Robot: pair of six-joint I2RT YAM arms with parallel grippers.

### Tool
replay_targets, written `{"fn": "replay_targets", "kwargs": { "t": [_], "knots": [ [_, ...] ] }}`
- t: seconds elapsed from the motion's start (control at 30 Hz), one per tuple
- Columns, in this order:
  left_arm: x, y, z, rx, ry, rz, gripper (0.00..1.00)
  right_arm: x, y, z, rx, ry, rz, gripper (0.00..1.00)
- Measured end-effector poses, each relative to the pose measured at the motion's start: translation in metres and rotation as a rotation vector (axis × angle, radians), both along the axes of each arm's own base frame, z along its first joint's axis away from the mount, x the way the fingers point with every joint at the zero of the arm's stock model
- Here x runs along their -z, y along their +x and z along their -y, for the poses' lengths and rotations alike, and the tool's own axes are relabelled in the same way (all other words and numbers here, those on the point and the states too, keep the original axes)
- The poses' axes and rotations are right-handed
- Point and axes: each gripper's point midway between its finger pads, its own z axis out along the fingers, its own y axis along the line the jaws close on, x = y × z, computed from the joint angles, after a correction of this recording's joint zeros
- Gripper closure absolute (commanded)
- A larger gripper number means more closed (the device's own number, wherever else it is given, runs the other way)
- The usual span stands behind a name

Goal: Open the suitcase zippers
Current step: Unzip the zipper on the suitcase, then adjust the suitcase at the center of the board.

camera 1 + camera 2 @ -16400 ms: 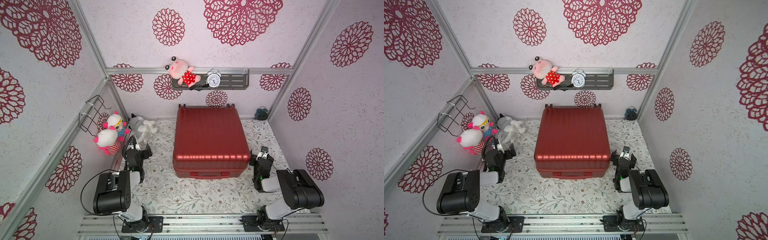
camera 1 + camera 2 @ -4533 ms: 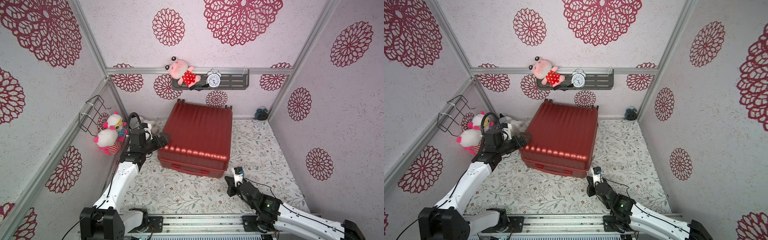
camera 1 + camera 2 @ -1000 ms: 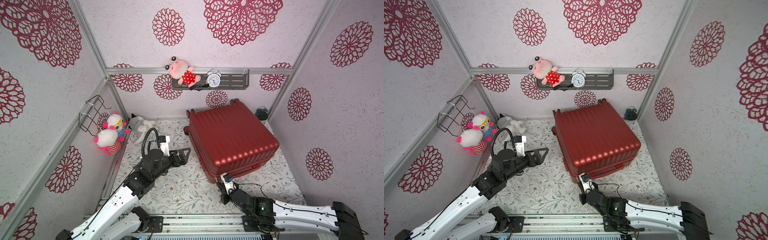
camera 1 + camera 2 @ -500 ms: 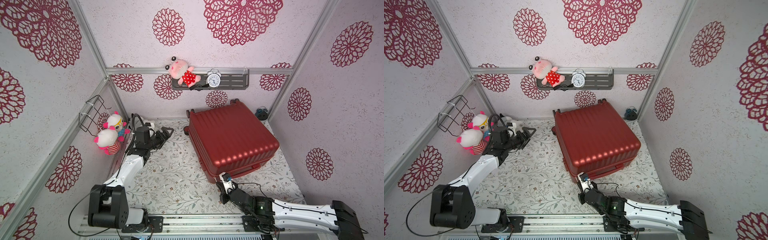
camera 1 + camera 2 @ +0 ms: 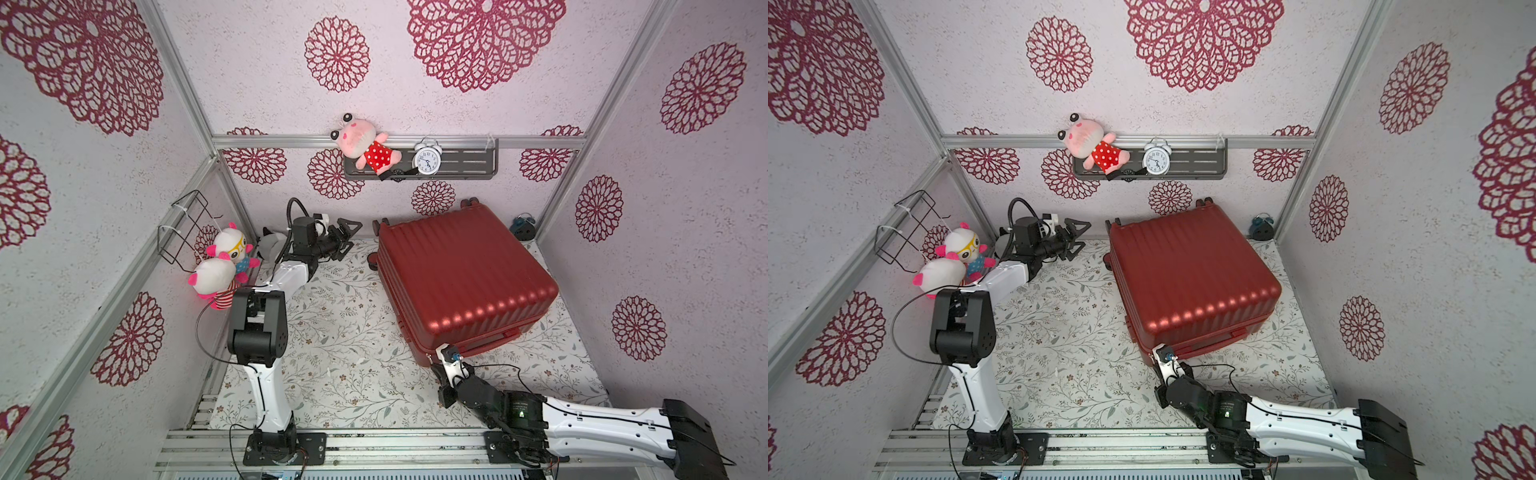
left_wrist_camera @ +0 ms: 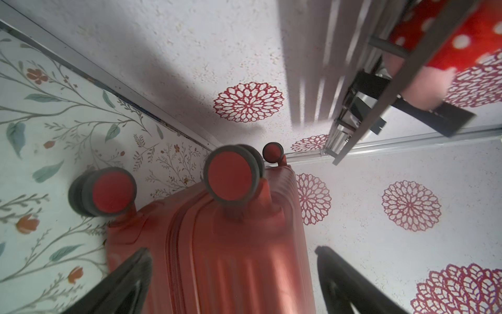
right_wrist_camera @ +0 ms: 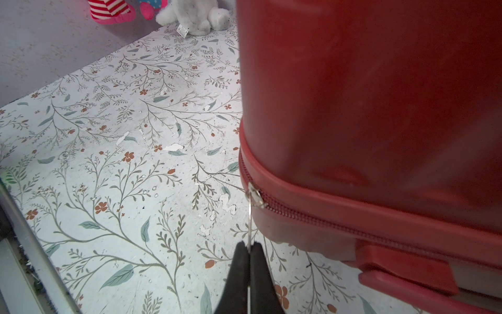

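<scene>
The glossy red ribbed suitcase (image 5: 461, 274) (image 5: 1192, 274) lies flat at the back right of the floor, turned at an angle, wheels toward the back wall. My right gripper (image 5: 441, 351) (image 5: 1159, 352) sits at its near left corner. In the right wrist view this gripper (image 7: 248, 246) is shut on the thin metal zipper pull (image 7: 250, 220), which hangs from the slider (image 7: 255, 197) on the zipper track (image 7: 312, 220). My left gripper (image 5: 351, 236) (image 5: 1081, 237) hovers open, left of the wheels (image 6: 229, 176), holding nothing. The left wrist view shows the left gripper (image 6: 233, 249) facing the suitcase's wheel end.
Plush toys (image 5: 224, 266) and a wire basket (image 5: 187, 228) stand at the left wall, with a grey plush (image 5: 272, 245) behind my left arm. A shelf (image 5: 465, 166) on the back wall carries a pink plush and a clock. A small blue object (image 5: 521, 226) sits in the back right corner.
My left arm has swung from the middle of the floor toward the back wall, gripper still open. The right gripper and the suitcase have held their places over the last second.
</scene>
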Motion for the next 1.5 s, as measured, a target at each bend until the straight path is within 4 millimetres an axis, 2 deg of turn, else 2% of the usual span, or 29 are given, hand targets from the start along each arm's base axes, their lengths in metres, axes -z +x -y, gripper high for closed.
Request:
{"fn": "replay_targets", "kwargs": {
  "t": [0.1,0.2,0.33,0.57,0.73,0.87,1.0,1.27,1.4,1.5],
  "knots": [
    [0.018,0.013,0.011,0.027,-0.044,-0.034,0.02,0.000,0.000,0.000,0.000,-0.002,0.000,1.00],
    [0.026,0.021,0.025,0.055,-0.091,-0.051,0.02,0.000,0.000,0.000,-0.001,-0.003,0.000,1.00],
    [0.019,0.031,0.049,0.097,-0.151,-0.033,0.02,0.000,0.000,0.000,-0.003,-0.008,0.003,1.00],
    [-0.007,0.043,0.079,0.143,-0.215,0.017,0.02,0.000,0.000,0.000,-0.003,-0.008,0.003,1.00],
    [0.003,0.050,0.083,0.142,-0.229,-0.006,0.00,-0.002,0.000,0.001,-0.004,-0.002,0.004,1.00],
    [0.007,0.053,0.081,0.131,-0.234,-0.018,0.10,-0.003,-0.001,0.001,-0.005,0.001,0.004,1.00],
    [0.004,0.057,0.078,0.122,-0.242,-0.016,0.32,-0.003,-0.001,0.002,-0.006,0.003,0.004,1.00],
    [0.010,0.059,0.069,0.106,-0.247,-0.021,0.53,-0.004,-0.001,0.002,-0.007,0.004,0.005,1.00],
    [0.011,0.053,0.063,0.077,-0.245,0.000,0.58,-0.002,-0.002,0.003,-0.011,-0.004,0.002,1.00],
    [0.010,0.041,0.048,0.038,-0.235,0.003,0.62,-0.001,-0.005,0.004,-0.021,-0.010,-0.003,1.00]
  ]
}}
